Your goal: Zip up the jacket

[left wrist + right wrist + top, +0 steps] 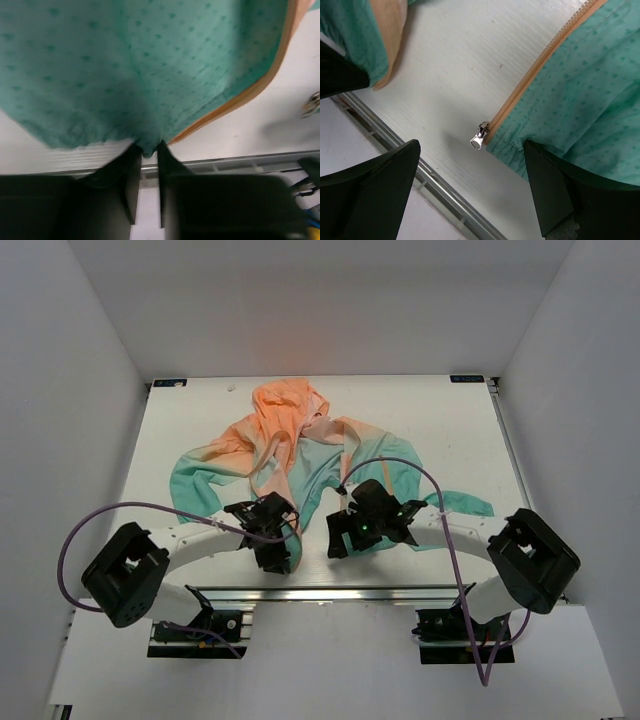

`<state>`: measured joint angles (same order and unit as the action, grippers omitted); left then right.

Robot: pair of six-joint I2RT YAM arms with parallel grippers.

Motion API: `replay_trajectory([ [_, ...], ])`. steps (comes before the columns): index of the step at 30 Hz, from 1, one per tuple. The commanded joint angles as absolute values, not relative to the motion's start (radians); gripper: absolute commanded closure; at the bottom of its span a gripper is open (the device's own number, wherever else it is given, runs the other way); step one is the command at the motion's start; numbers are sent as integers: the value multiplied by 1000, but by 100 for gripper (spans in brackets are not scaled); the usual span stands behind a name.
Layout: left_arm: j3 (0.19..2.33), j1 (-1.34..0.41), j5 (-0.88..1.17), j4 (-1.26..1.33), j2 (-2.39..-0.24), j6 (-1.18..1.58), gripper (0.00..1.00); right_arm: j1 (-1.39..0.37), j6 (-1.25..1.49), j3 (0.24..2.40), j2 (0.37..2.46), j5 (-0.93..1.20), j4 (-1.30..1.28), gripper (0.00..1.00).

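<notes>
Black fingers (131,170) of the left gripper (149,150) fill the foreground of its wrist view. The jaws stand only narrowly apart, with a teal hem corner (148,146) dipping between the tips. Whether they pinch it I cannot tell.

The jacket (300,445) lies open and rumpled on the table (450,430), hood at the far side, hem at the near edge just ahead of both grippers. Its front is unzipped, the two panels apart.

The right gripper (471,150) hangs wide open and empty over the other panel, with the slider (479,136) between its fingers at the foot of the orange tape (530,75).

By my reading, the step in hand is joining the zipper's two bottom ends. Next, the right jaws likely need to close on the slider or the hem beside it and steady it. The left corner's tape end then has to be brought across and seated in the slider before any pull toward the hood.
</notes>
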<state>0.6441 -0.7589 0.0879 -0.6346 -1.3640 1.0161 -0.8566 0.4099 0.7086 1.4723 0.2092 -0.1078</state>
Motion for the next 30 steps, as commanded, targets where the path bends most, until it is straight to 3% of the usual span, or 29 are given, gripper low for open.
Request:
replay_trajectory([
  [1, 713, -779, 57, -660, -1365, 1026, 68, -856, 408, 716, 1407, 196, -164, 11],
  [2, 719, -782, 60, -661, -1349, 1020, 42, -856, 397, 724, 1396, 198, -176, 11],
  [4, 747, -785, 63, -689, -1286, 996, 5, -856, 390, 751, 1368, 192, -218, 11],
  [5, 761, -785, 55, -712, -1263, 989, 2, -856, 370, 764, 1359, 192, -235, 11],
  [13, 954, -755, -245, -1023, -1097, 1005, 2, -864, 267, 931, 1318, 109, -362, 11],
  [16, 1035, -582, -232, -982, -1158, 895, 2, -890, 230, 956, 1315, 117, -364, 11],
  [20, 1162, -388, -285, -894, -1342, 767, 2, -1017, 198, 946, 1333, 110, -322, 11],
  [23, 1330, -382, -385, -874, -1546, 676, 2, -1074, 213, 960, 1358, 55, -318, 11],
  [30, 1609, -379, -336, -709, -1914, 293, 2, -1065, 268, 891, 1254, -26, -293, 11],
])
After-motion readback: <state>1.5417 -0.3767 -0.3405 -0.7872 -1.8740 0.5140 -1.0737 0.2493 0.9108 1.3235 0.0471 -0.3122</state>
